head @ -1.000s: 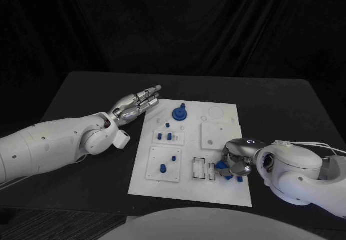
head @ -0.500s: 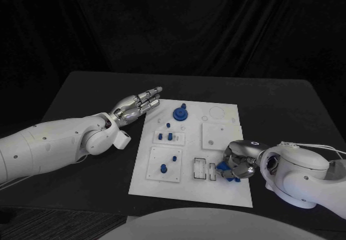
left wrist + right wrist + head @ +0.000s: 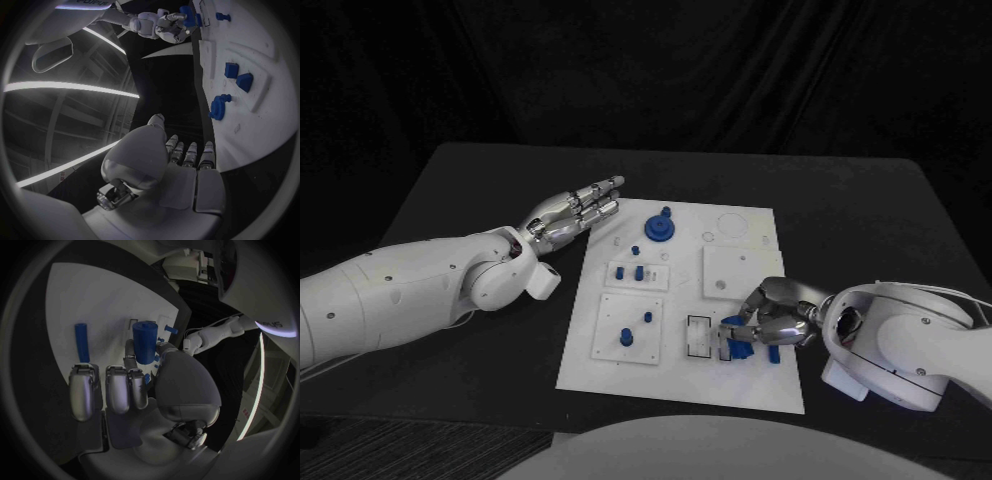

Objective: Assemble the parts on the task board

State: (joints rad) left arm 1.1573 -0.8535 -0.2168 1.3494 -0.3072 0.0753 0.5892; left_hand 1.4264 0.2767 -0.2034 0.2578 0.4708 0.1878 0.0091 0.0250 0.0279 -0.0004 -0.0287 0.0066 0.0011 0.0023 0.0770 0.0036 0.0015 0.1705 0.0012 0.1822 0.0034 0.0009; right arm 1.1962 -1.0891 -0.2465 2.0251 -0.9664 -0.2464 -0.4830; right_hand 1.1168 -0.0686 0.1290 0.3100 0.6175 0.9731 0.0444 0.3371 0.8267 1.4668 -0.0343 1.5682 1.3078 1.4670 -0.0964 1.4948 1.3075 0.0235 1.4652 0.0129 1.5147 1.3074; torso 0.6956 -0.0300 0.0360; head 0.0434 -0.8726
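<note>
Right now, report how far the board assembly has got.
Done: several blue parts already stand in the task board, such as the blue gear and pegs. In hand: the right robot hand holds a blue cylinder over the board's near right area. Left: seating it, and a loose blue peg nearby. The left robot hand is open beside the board.

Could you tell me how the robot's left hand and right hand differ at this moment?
The left hand holds nothing, while the right hand grips a blue cylindrical part. The left hand lies stretched out flat beside the task board's far left edge; the right hand is curled over the board's near right area. Both are silver hands on white arms.
</note>
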